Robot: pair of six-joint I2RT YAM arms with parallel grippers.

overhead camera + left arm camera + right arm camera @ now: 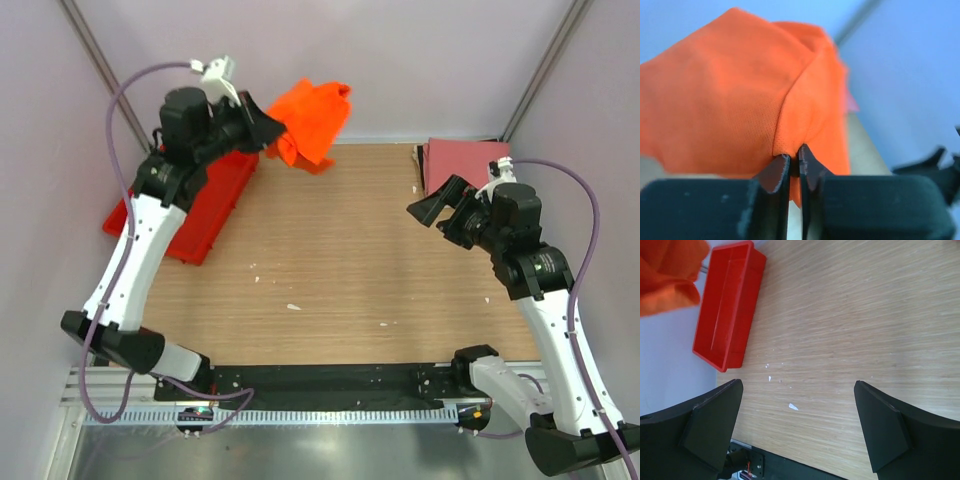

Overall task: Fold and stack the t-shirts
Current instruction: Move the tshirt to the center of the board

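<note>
Orange t-shirt (730, 100) fine-mesh knit cloth, matt, red tray (746, 320) smooth glossy plastic, table (340, 260) wood-grain, smooth, matt

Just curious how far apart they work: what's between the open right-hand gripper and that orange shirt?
Only bare wooden tabletop lies between the right gripper and the orange t-shirt held by the left gripper; the top view shows it.

We record one bright orange t-shirt (312, 122) and one dusty pink t-shirt (465, 165). We note a red tray (210, 215) and a pale wood-grain desk (340, 260).
</note>
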